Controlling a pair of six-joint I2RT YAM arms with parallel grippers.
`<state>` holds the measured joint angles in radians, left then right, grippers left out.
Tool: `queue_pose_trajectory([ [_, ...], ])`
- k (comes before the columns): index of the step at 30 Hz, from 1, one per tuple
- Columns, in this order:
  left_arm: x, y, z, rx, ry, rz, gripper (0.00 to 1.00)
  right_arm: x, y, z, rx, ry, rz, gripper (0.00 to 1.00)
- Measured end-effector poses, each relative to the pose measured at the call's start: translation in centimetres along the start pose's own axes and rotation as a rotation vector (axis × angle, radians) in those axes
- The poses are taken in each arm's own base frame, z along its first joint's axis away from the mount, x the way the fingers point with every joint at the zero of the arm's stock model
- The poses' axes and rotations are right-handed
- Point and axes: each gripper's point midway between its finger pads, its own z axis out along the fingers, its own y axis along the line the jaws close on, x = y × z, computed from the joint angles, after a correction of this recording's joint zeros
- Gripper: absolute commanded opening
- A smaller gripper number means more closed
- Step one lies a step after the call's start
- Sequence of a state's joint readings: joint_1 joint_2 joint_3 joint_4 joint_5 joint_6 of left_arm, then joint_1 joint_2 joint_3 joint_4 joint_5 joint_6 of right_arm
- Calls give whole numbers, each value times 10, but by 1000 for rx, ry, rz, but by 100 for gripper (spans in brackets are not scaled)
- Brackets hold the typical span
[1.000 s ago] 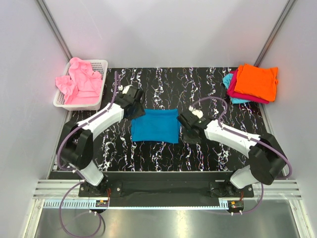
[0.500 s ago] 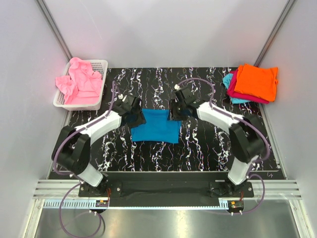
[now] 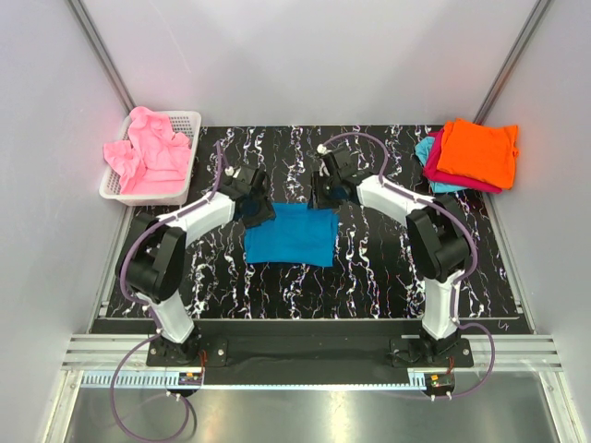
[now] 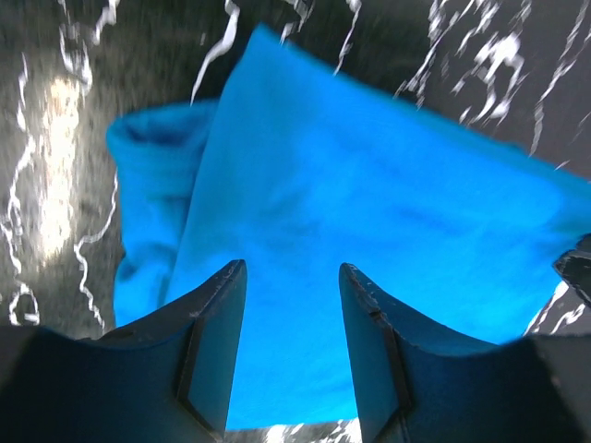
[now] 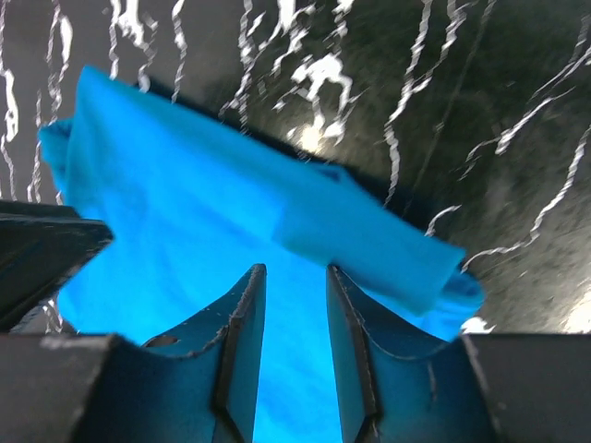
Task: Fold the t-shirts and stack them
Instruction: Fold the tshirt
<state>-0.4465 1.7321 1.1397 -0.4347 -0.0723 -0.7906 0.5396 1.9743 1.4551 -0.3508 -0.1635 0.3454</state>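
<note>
Our right tool [image 3: 320, 197] has swung from the right edge of the teal shirt [image 3: 290, 236] to its far right corner, mirroring our left tool [image 3: 260, 211] at the far left; both gape empty. It lies folded on the desk [image 3: 379, 277], so we judge a two-corner pinch next

One teal-blue t-shirt [image 3: 289, 234]. One orange t-shirt [image 3: 477, 152], one magenta t-shirt [image 3: 436, 164], one light cyan t-shirt [image 3: 425, 148]: three in that pile. Pink t-shirts [image 3: 148, 157] bunched together, number impossible to tell. One white mesh basket [image 3: 191, 138]. One bench [image 3: 369, 268]. Two arms: left arm [image 3: 199, 217], right arm [image 3: 392, 198]. Two claws: left claw [image 3: 261, 212], right claw [image 3: 319, 198].
</note>
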Motion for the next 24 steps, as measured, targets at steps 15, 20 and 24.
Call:
queue_pose_trajectory([
  [15,-11,4,3,-21,-21,24,50,-1,-55,40,38,36,79,33],
  [20,-8,12,5,-47,-20,32,50,-20,-64,51,4,9,104,31],
  [24,4,28,14,-97,9,44,50,-26,-66,53,-15,0,115,31],
])
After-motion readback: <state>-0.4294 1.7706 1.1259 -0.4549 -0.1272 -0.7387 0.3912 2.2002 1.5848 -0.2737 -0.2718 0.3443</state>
